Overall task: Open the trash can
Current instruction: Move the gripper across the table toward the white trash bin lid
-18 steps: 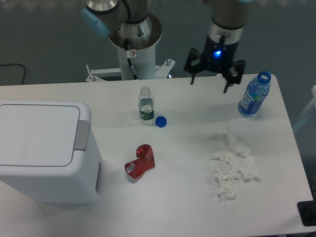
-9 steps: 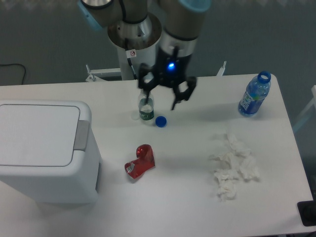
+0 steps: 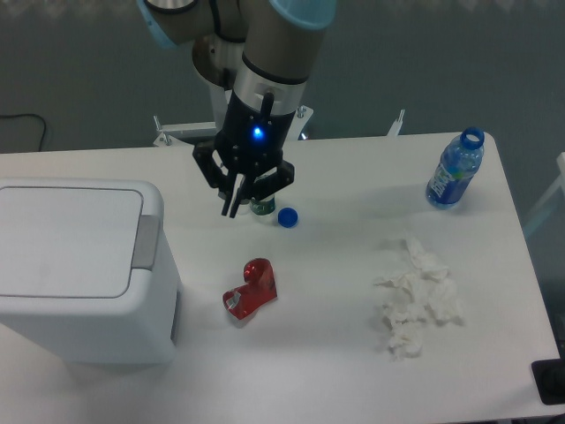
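Showed a white table point(image 3: 353, 353) from above. Held the bin point(image 3: 79, 274) at the left edge, lid point(image 3: 66, 240) flat and shut, grey tab point(image 3: 146, 240) on its right side. Hung the hand point(image 3: 235, 210) over the table's back middle, blue light lit, fingers point(image 3: 228, 199) close together and pointing down, hiding most of a small clear bottle point(image 3: 261, 208). Set a blue cap point(image 3: 287, 216) just beside that bottle, a crushed red can point(image 3: 251, 290) nearer the front, crumpled tissue point(image 3: 417, 299) to the right, a blue bottle point(image 3: 455, 170) upright and capped at the far right corner.
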### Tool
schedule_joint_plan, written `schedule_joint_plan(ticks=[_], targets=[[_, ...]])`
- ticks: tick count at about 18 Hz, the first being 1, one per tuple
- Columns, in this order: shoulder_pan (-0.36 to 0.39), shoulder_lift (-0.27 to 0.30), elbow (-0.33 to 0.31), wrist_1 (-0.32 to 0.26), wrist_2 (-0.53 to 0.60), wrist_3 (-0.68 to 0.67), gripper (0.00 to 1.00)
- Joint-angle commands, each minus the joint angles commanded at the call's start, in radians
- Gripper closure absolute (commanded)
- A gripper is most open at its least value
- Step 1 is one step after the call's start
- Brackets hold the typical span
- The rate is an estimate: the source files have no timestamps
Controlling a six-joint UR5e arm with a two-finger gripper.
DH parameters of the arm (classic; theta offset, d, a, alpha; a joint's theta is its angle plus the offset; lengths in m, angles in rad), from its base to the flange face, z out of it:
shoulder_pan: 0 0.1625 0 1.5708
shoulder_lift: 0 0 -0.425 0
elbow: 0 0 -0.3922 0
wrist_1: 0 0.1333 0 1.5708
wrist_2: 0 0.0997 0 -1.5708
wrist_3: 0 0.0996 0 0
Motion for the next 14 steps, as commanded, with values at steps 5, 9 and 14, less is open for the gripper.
schedule_joint_plan(ticks=[5, 9, 14], targets=[[-0.04, -0.029, 0.006, 0.047, -0.002, -0.053, 0.87], [-0.075, -0.045, 0.008, 0.074, -0.002, -0.084, 0.87], [-0.113, -0.043, 0.009, 0.095, -0.003, -0.11, 0.87]])
